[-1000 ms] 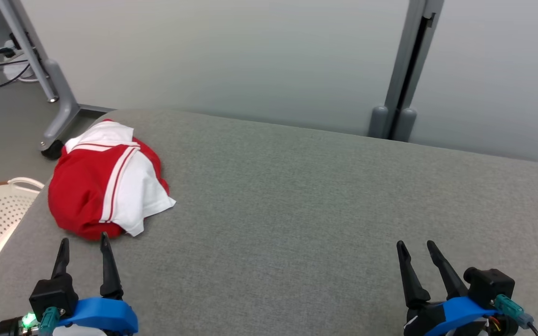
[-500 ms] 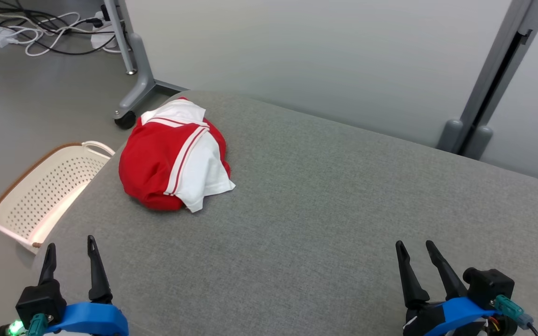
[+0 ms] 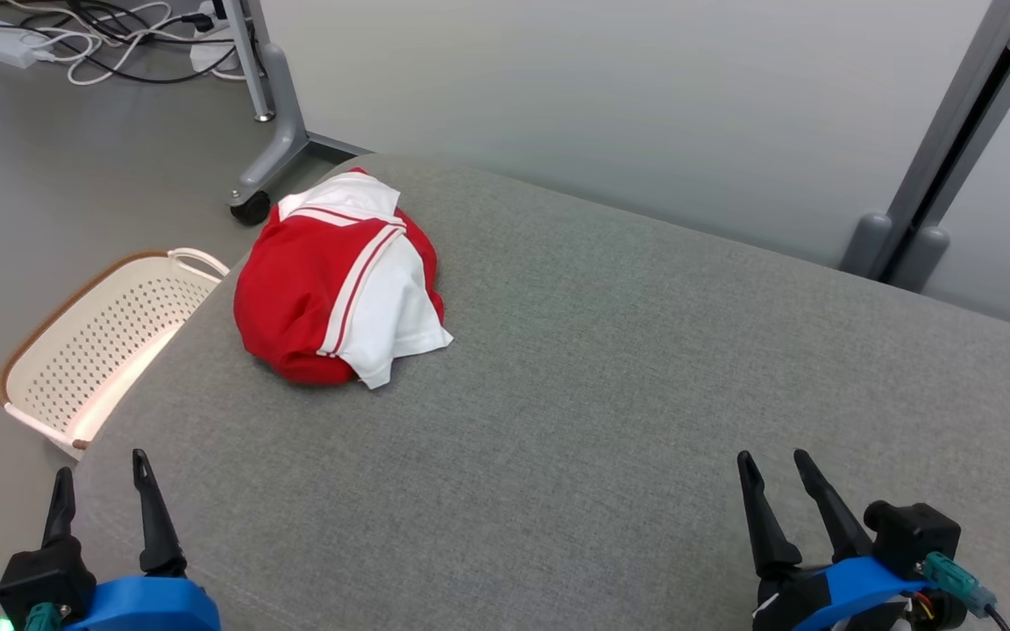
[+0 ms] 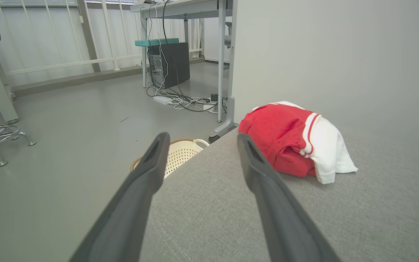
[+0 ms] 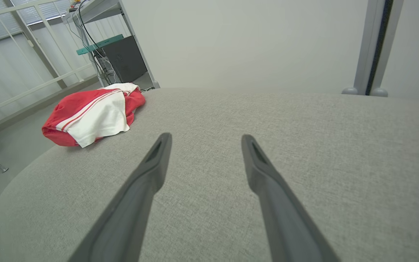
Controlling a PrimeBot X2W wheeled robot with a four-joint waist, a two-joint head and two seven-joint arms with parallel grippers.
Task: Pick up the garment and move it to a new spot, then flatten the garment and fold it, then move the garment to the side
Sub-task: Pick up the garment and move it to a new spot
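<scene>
The light is bright, soft and even. The red and white cloth [image 3: 330,289] makes a thin dark shadow on the gray cushion [image 3: 601,394]. Everything looks sharp. In the wrist views, things near the edges look stretched.

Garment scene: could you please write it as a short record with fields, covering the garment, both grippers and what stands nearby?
garment: red and white, crumpled in a heap near the far left corner of the grey padded surface
left gripper: open, empty, apart from the garment
right gripper: open, empty, above bare fabric, far from the garment
basket: cream, perforated, beside and below the surface's left edge
task state: garment not yet picked up
</scene>
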